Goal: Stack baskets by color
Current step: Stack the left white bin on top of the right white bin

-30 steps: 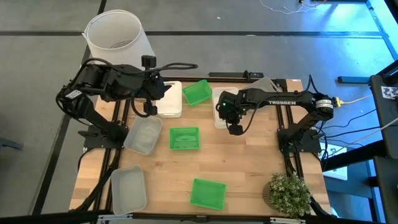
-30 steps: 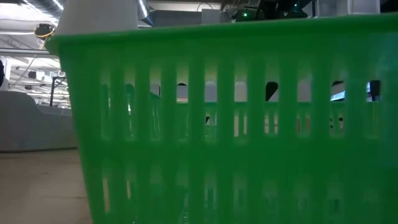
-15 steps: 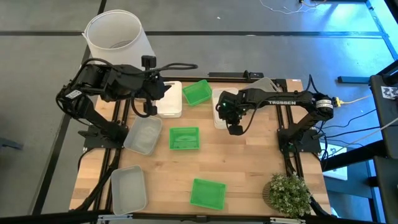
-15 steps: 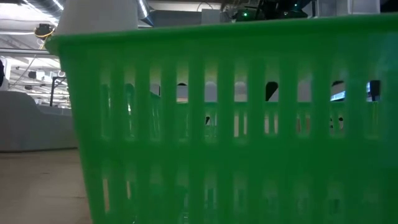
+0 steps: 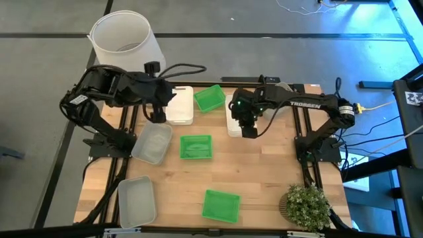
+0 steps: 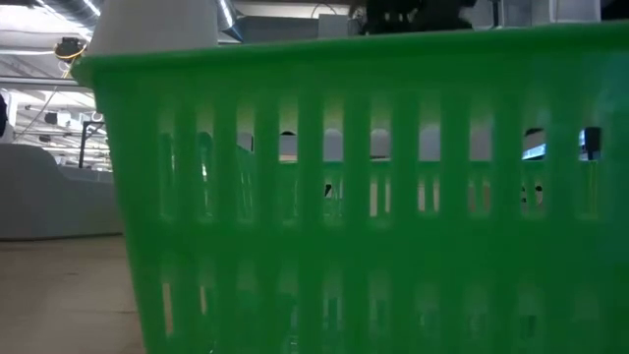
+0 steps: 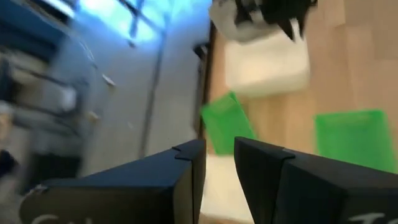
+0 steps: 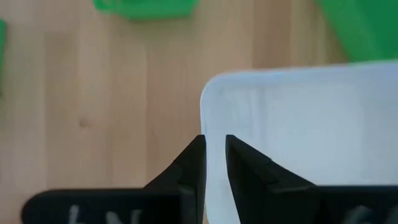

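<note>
On the wooden table lie two white baskets (image 5: 180,106) (image 5: 231,118), three green baskets (image 5: 209,98) (image 5: 196,147) (image 5: 221,205) and three translucent grey baskets (image 5: 153,143) (image 5: 137,200). My right gripper (image 5: 248,129) hangs above the right white basket (image 8: 298,124), pointing steeply down. Its fingers stand slightly open over the basket's rim corner (image 8: 206,99), clear of it. My left gripper (image 5: 158,114) is raised beside the left white basket, open with nothing between its fingers (image 7: 217,162). The nearest green basket (image 6: 344,197) fills the low view.
A large white bin (image 5: 122,36) stands beyond the table's far left corner. A small potted plant (image 5: 305,205) stands at the near right corner. Bare wood lies between the middle green basket and the plant.
My right gripper has risen from the right white basket and drawn a little toward the far edge. The basket stays where it was. My left gripper's wrist has rolled a little in place.
</note>
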{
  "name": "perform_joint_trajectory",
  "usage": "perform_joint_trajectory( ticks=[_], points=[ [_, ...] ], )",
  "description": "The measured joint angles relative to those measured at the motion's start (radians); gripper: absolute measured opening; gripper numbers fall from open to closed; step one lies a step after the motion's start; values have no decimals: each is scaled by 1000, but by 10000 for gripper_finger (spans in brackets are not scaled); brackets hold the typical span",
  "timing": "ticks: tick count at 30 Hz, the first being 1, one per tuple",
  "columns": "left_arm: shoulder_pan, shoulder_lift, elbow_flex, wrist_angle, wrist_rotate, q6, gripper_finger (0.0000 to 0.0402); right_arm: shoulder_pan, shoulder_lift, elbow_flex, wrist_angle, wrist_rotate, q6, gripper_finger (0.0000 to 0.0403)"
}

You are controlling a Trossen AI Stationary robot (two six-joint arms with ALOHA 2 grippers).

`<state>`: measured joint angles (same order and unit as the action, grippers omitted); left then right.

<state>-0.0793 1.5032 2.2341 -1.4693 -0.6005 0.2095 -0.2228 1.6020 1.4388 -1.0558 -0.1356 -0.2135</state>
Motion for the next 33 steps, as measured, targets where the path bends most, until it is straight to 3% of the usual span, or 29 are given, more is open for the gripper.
perform_joint_trajectory(
  ticks=[5, 11, 20, 24, 33],
  points=[
    [57, 18, -1, -99, 187, -165, 76, 32, -24, 104, -24, 0, -5, 61],
    [113, 31, -61, -98, 366, -192, 76, 100, -77, 195, -26, 1, -28, 61],
    [119, 30, -174, -93, 357, -177, 45, 182, -125, 271, -17, 2, -28, 61],
    [118, 29, -198, -91, 307, -175, 35, 205, -131, 297, -18, 2, -27, 61],
    [148, 29, -253, -87, 303, -206, 69, 251, -132, 309, -18, 3, -24, 61]
  ],
)
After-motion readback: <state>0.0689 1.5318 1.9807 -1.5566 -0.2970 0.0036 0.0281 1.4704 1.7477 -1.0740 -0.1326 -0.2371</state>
